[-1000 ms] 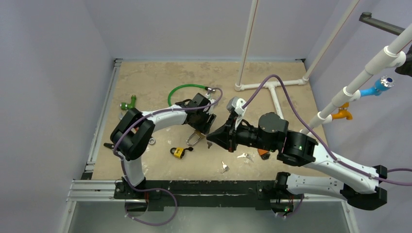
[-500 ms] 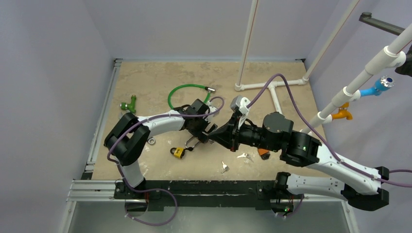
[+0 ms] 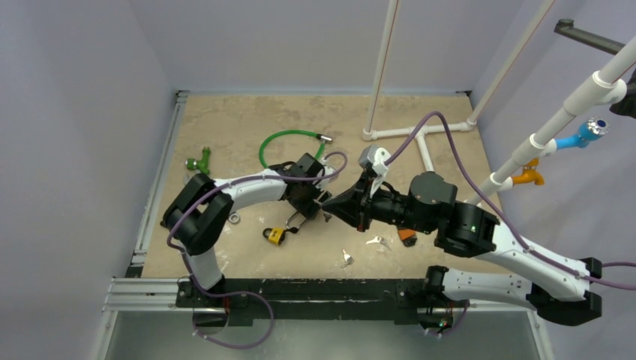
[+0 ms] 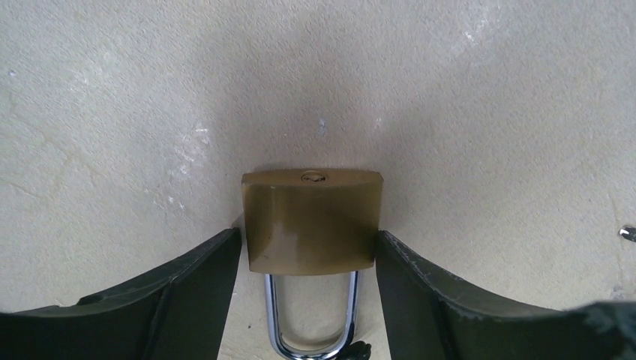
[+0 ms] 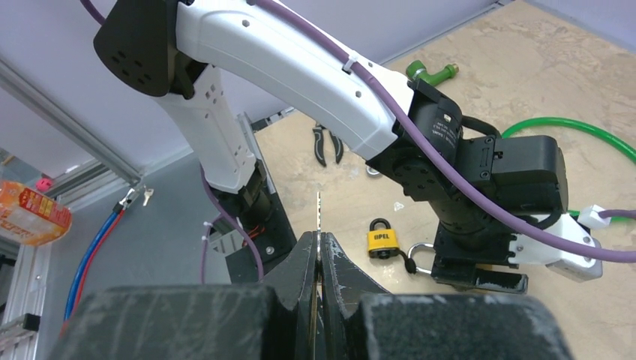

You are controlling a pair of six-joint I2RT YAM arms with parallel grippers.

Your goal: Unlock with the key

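Note:
A brass padlock lies flat on the table, its chrome shackle pointing back toward the left wrist and its keyhole end facing away. My left gripper is closing on the padlock's body, one finger at each side. From above, the left gripper covers the body and only the shackle shows. My right gripper is shut on a thin silver key whose blade sticks out past the fingertips. The right gripper sits just right of the padlock, with the key pointing at it.
A yellow padlock lies close in front of the left gripper. Two loose keys and an orange object lie near the front. A green cable loop, a green fitting, pliers and a white pipe frame are further off.
The left gripper came forward over the brass padlock, opened wider, then closed in on its body. The right gripper with the key stayed almost in place.

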